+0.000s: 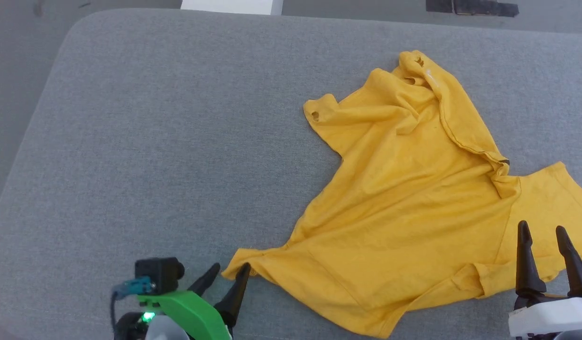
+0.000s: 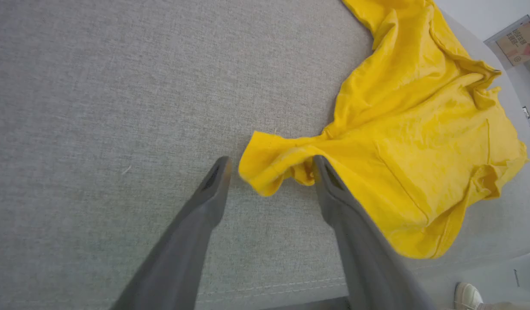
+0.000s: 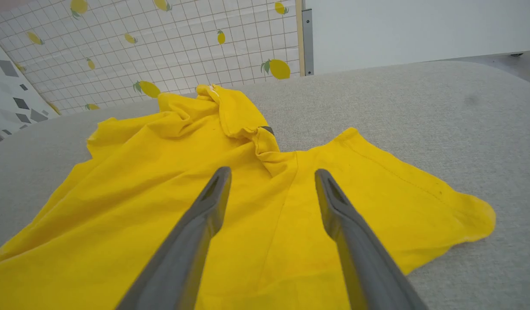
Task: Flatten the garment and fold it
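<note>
While left claw (image 1: 230,267) and right claw (image 1: 542,227) stand wide and empty, garment (image 1: 414,189) lies rumpled on bench (image 1: 154,141); risk: a single-layer pinch would bunch it further.

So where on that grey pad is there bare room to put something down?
The grey pad is bare across its left half, from far edge to the left gripper. A narrow strip runs beyond the yellow T-shirt. The right half is crowded: crumpled shirt, with the right gripper over its near edge.

The garment (image 1: 414,198) lies on the surface's (image 1: 154,141) right half, left tool (image 1: 231,267) at its near-left corner.
</note>
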Controlling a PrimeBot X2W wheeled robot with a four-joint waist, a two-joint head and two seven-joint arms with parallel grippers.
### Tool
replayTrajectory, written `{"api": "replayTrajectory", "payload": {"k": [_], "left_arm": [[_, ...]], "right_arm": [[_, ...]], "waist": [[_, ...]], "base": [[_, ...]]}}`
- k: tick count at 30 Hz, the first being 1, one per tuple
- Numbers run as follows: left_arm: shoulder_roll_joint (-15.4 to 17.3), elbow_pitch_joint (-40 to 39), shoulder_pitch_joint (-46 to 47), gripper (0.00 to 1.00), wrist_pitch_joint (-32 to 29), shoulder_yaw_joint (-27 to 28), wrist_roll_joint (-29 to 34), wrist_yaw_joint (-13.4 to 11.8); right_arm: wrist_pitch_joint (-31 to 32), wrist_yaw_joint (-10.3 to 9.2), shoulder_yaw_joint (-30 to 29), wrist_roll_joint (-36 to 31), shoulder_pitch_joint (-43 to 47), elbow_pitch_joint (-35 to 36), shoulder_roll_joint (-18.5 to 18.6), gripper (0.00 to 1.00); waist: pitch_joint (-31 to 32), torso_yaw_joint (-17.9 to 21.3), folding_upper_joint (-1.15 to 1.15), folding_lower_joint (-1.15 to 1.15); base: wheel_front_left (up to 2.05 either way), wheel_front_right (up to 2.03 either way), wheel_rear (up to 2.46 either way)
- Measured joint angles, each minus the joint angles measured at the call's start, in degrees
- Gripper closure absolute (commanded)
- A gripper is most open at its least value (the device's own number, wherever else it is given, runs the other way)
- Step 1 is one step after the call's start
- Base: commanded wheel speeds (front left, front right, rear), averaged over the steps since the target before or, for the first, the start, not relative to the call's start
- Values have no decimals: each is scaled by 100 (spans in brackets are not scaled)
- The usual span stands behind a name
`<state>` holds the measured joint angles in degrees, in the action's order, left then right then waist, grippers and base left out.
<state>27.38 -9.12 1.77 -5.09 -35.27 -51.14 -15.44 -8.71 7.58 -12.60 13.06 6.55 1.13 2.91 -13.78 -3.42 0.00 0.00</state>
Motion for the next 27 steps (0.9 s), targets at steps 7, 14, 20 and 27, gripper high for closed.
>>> {"api": "replayTrajectory", "payload": {"k": [7, 14, 20, 27], "left_arm": [[431, -781, -78, 0, -67, 580, -183, -205], [556, -465, 42, 0, -300, 274, 118, -321], [398, 151, 492, 0, -758, -242, 312, -119], [283, 577, 757, 0, -1054, -428, 327, -49]], "right_arm": [[13, 0, 21, 2, 6, 37, 0, 0], [11, 0, 60, 5, 4, 13, 0, 0], [11, 0, 77, 4, -9, 13, 0, 0], [11, 0, 67, 4, -18, 14, 0, 0]], "waist": [[-29, -9, 0, 0], [-158, 51, 0, 0], [-245, 115, 0, 0], [-322, 183, 0, 0]], "base": [[0, 0, 0], [0, 0, 0], [0, 0, 0], [0, 0, 0]]}}
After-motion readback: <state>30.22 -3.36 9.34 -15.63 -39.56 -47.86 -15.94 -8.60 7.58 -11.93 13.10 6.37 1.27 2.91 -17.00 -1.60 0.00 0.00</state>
